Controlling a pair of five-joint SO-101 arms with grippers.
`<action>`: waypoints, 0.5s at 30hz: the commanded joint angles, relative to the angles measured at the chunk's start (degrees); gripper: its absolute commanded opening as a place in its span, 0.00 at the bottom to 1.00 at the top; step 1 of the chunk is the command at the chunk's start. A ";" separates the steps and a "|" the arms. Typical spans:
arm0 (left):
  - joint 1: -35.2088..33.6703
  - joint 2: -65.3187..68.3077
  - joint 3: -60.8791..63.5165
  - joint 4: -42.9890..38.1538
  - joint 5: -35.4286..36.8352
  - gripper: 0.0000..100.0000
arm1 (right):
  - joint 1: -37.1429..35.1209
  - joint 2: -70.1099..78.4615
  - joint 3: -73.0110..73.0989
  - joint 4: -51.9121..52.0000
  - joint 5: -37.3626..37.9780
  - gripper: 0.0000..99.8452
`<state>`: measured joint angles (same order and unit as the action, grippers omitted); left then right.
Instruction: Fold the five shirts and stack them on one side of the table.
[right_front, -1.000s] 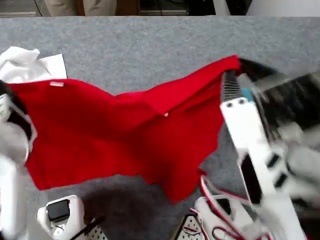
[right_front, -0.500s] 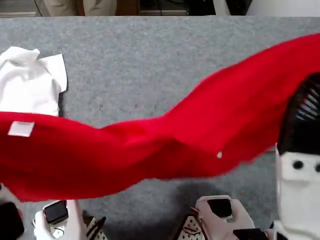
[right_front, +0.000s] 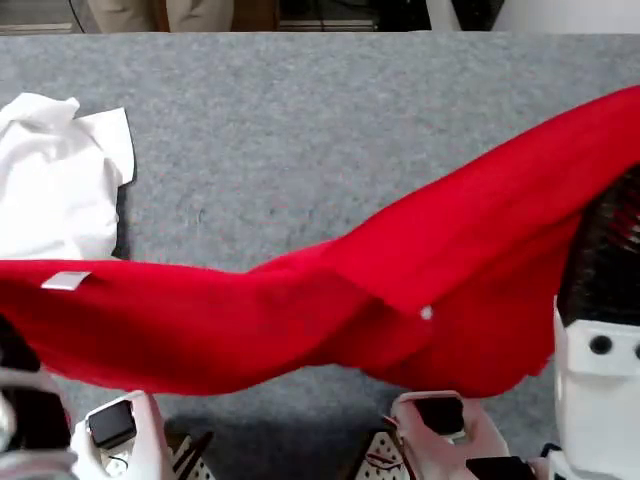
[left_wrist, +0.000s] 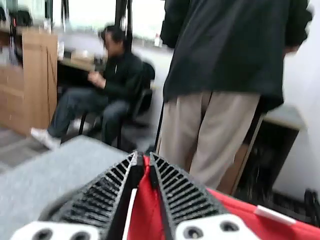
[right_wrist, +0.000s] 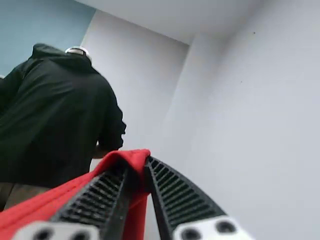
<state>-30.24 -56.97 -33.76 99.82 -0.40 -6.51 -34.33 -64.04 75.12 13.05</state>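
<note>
Our left gripper (left_wrist: 145, 161) and right gripper (right_wrist: 146, 162) each clamp tight on an edge of the red shirt (right_front: 450, 260), held high, wide apart and tilted upward. It hangs stretched between them over the table (right_front: 300, 120). We judge this the spreading step, and next we must lower both ends evenly. Beyond the left gripper lies a white shirt (right_front: 55, 185).

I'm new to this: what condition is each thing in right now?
red shirt: held above the table, stretched between both arms.
white shirt: lying rumpled on the table, not held.
left end effector: shut on the red shirt.
right end effector: shut on the red shirt.
</note>
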 joint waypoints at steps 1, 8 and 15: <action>-0.44 -0.48 9.05 0.88 -0.44 0.02 | 0.40 0.48 0.31 0.44 -0.44 0.00; 1.49 -9.98 29.63 0.44 -0.88 0.02 | 0.40 0.40 2.95 0.26 0.00 0.00; 8.09 -18.15 36.84 -1.14 -0.88 0.02 | 0.40 0.22 5.23 0.09 0.00 0.00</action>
<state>-23.12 -73.85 2.20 100.18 -0.84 -6.51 -34.24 -59.12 75.47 13.05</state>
